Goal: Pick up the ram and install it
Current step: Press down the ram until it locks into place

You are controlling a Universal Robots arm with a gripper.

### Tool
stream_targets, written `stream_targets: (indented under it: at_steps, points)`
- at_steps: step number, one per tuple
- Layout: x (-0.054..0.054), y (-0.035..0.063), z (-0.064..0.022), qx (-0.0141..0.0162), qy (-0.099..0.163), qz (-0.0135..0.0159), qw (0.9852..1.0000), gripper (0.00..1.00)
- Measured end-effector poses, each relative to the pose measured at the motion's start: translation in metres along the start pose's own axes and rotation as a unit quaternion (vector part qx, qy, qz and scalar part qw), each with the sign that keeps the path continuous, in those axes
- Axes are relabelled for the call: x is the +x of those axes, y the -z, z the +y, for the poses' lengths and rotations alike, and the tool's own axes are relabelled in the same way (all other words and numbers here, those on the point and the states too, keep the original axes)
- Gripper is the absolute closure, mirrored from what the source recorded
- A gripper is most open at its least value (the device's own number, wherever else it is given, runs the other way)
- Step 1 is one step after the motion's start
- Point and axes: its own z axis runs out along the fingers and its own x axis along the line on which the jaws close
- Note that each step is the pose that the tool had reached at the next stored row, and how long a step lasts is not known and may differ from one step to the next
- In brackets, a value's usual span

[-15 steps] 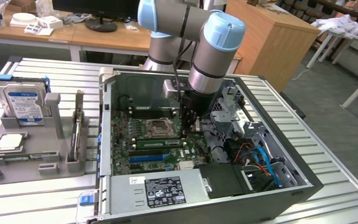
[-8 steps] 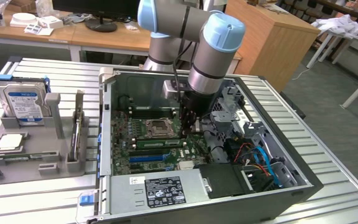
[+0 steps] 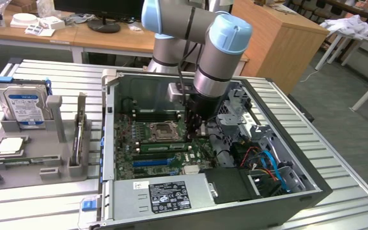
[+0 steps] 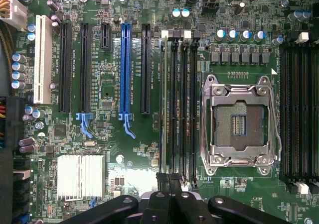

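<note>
Hand (image 4: 169,181) shut above motherboard (image 4: 139,134); case (image 3: 312,187) outside.

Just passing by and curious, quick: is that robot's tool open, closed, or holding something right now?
The tool: closed, poised over the black memory slots; it is not pinching anything.

Ram (image 3: 161,146): thin, long green stick, standing on edge in a motherboard memory slot beside the CPU socket. In the wrist view the ram (image 4: 164,104) is edge-on, in the slot farthest from the socket.
</note>
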Motion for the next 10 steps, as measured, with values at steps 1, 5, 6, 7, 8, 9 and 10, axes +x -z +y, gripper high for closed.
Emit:
stream_targets:
  at_steps: [1,5,6,7,8,9,10]
  points:
    - [0.0,0.0,-0.0011,0.0,0.0,0.0,1.0,0.89]
    - [0.0,0.0,-0.0017,0.0,0.0,-0.0001,1.0,0.89]
    - [0.0,-0.0001,-0.0017,0.0,0.0,-0.0001,1.0,0.89]
    - [0.0001,-0.0003,-0.0017,0.0,0.0,-0.0001,1.0,0.89]
    - [0.0001,-0.0005,-0.0017,0.0,0.0,-0.0001,1.0,0.89]
    - [0.0001,-0.0005,-0.0017,0.0,0.0,0.0,1.0,0.89]
    - [0.0001,-0.0005,-0.0017,0.0,0.0,0.0,1.0,0.89]
